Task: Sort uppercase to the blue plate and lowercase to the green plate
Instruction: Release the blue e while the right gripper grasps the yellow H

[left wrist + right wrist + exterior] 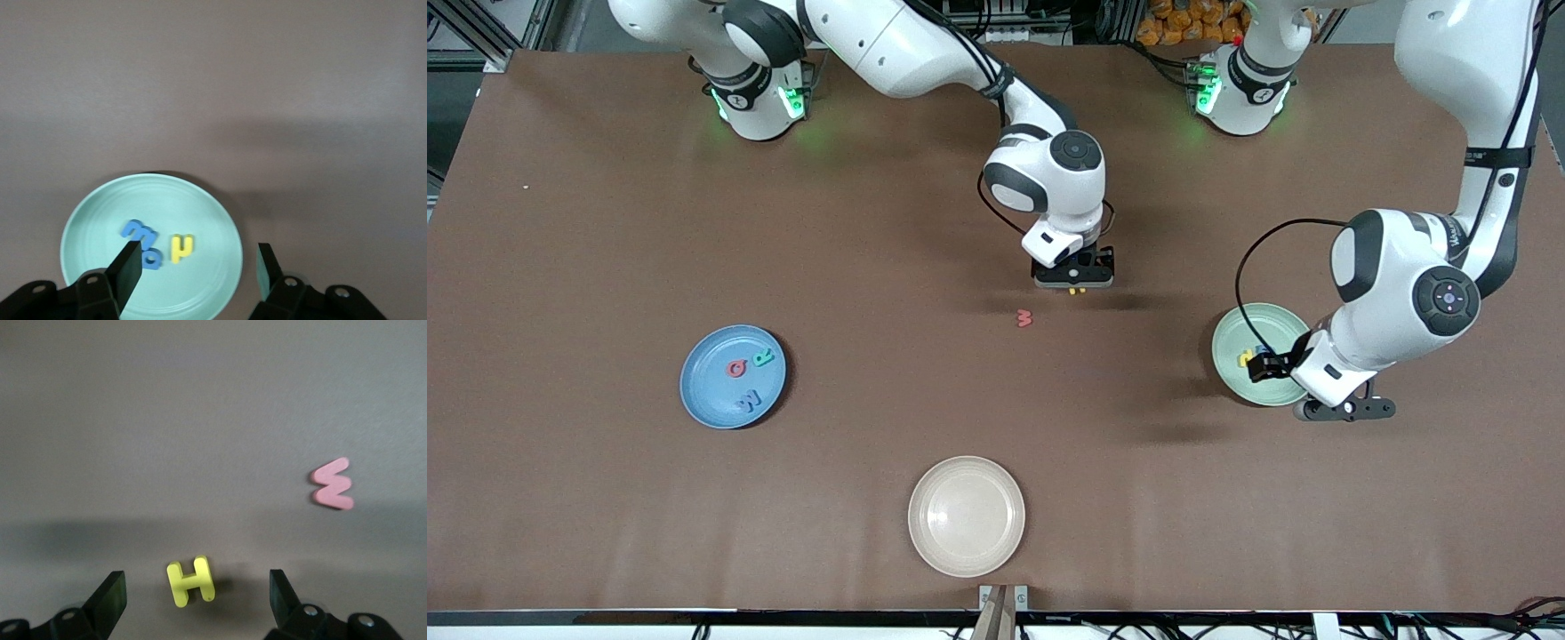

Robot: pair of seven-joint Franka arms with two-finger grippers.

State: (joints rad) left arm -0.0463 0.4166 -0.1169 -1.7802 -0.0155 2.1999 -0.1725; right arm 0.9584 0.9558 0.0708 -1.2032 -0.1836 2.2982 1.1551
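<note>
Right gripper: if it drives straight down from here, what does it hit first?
Most likely the yellow H. The right gripper points down at the table with open fingers either side of the H. The red w lies off to one side, outside that line.

bare table around yellow H [191, 581], red w [332, 484] well apart

We are seeing a beige plate [966, 516] sitting on the brown surface [587, 498], close to the edge nearest the front camera and about midway between the two ends. It is lying flat and right way up, and we are finding nothing in it. At the top of the front view, we are making out a heap of orange items [1192, 20] off the surface; we cannot tell what they are.
</note>
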